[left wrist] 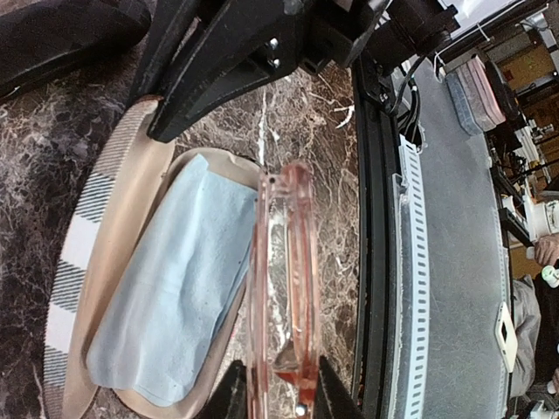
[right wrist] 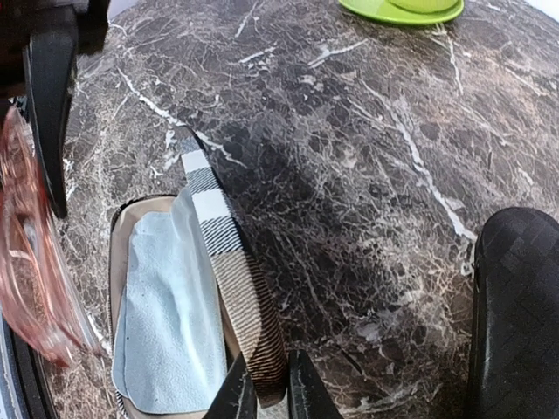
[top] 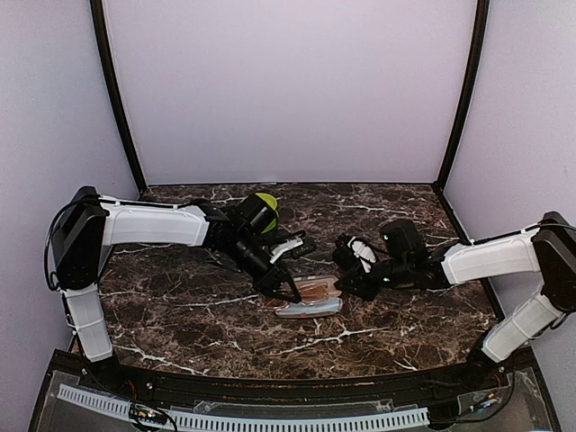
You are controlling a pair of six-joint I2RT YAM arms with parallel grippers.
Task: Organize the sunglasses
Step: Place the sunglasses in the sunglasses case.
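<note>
Toward the near middle of the marble table, a striped case lies open with a blue cloth spread inside it. The right gripper is pinched narrow on the edge of the case's striped flap, holding it up and back so the mouth is clear.

Along the open rim, on the side away from the flap, the left gripper is clamped on one end of the folded sunglasses. This is the pair with reddish translucent lenses. The rest of the frame juts out past the fingers, edge-on and roughly in line with the length of the case. The pair looks to be held just above the rim and not yet on the cloth (the wrist views flatten the gap, so light contact cannot be ruled out).

I judge this to be the loading step: this pair is about to go into its case. The next move calls for a small sideways shift over the cloth. The frame should then tip flat and come down gently, with the left fingers letting go only once it rests inside. The right grip should hold the flap back until then, since a dropped flap or a snag on the rim would block the way in.

Farther off, a black case sits beyond the right gripper, and a green dish lies toward the far side. I cannot find a dark wire pair in any view.
</note>
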